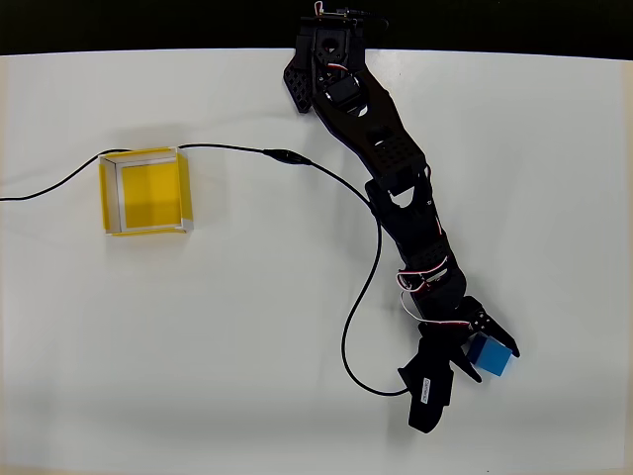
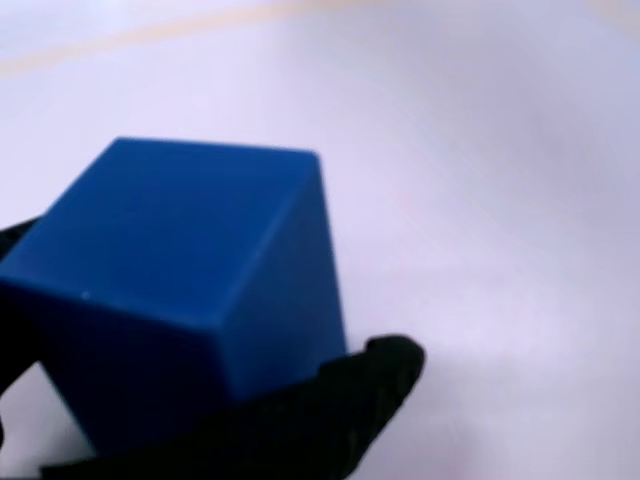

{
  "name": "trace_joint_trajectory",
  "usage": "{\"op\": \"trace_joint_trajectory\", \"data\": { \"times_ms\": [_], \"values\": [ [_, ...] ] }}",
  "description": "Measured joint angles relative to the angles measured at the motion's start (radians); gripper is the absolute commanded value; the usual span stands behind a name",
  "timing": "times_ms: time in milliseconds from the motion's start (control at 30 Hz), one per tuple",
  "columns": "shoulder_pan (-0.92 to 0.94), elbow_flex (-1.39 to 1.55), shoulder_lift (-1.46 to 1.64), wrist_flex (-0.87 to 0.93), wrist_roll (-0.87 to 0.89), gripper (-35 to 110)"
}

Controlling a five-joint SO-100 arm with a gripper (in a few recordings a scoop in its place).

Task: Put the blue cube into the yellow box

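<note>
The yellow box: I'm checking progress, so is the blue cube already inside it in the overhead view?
No, the blue cube sits between the gripper fingers, far right of the yellow box.

A plain white matte tabletop [image 1: 198,346] is filling most of the overhead view, with a dark strip [image 1: 148,25] running along its top edge. A thin black cable [image 1: 358,307] is lying across it, curving from the left edge down toward the lower middle.
</note>
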Motion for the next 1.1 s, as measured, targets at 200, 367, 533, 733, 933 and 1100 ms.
{"op": "trace_joint_trajectory", "data": {
  "times_ms": [200, 367, 533, 733, 933, 1100],
  "values": [
    [0.000, -0.009, 0.002, 0.018, -0.054, 19],
    [0.017, -0.012, 0.002, 0.025, -0.077, 16],
    [0.078, -0.012, 0.034, 0.091, -0.098, 15],
    [0.210, -0.011, 0.138, 0.186, -0.107, 14],
    [0.376, 0.067, 0.357, 0.222, -0.126, 14],
    [0.540, 0.230, 0.595, 0.291, -0.106, 14]
  ]
}}
